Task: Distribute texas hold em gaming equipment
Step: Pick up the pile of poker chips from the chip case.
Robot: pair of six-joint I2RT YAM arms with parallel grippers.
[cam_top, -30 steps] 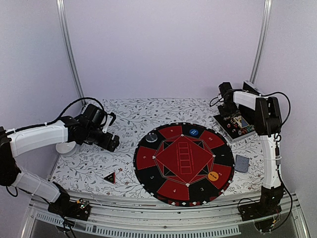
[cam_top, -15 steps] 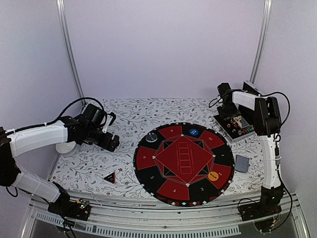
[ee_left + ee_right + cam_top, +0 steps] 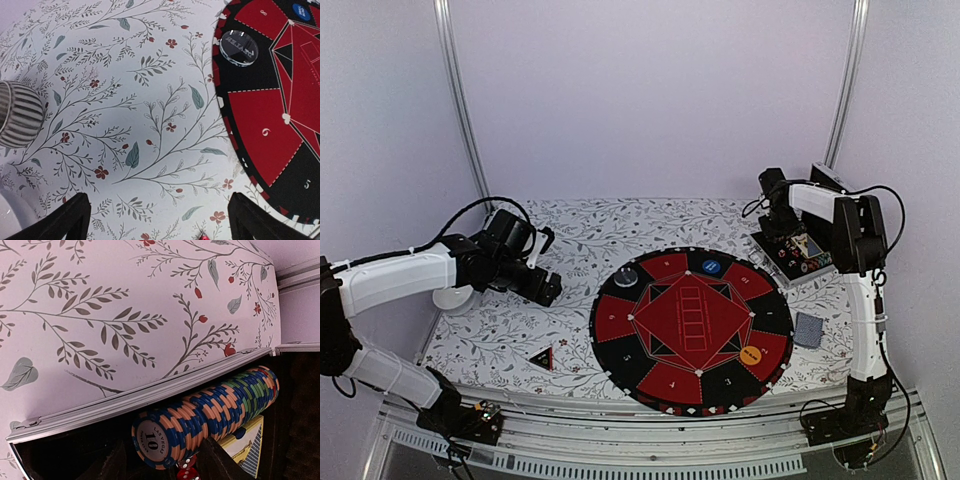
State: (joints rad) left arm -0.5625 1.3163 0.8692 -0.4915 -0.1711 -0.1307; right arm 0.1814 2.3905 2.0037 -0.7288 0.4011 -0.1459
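While its jaws stand wide apart with nothing between them, the left gripper (image 3: 542, 288) hovers at centre left, left of the round mat. A dark disc (image 3: 626, 277), blue disc (image 3: 711, 267) and orange disc (image 3: 751, 354) sit on the mat (image 3: 690, 385), likely marking seats. A card (image 3: 807, 329) lies at lower right. Upper right, the right gripper (image 3: 162, 467) straddles the chip row (image 3: 210, 405) in its case (image 3: 150, 399) with jaws parted and not clamped, probably to draw chips.

High behind the near edge, the top camera covers the whole table (image 3: 550, 225). The left wrist camera looks down close on the mat's (image 3: 260, 145) left rim. The right wrist camera sits closer still over the chips (image 3: 210, 410) in their case (image 3: 125, 401). Both spots lie within the overhead view.
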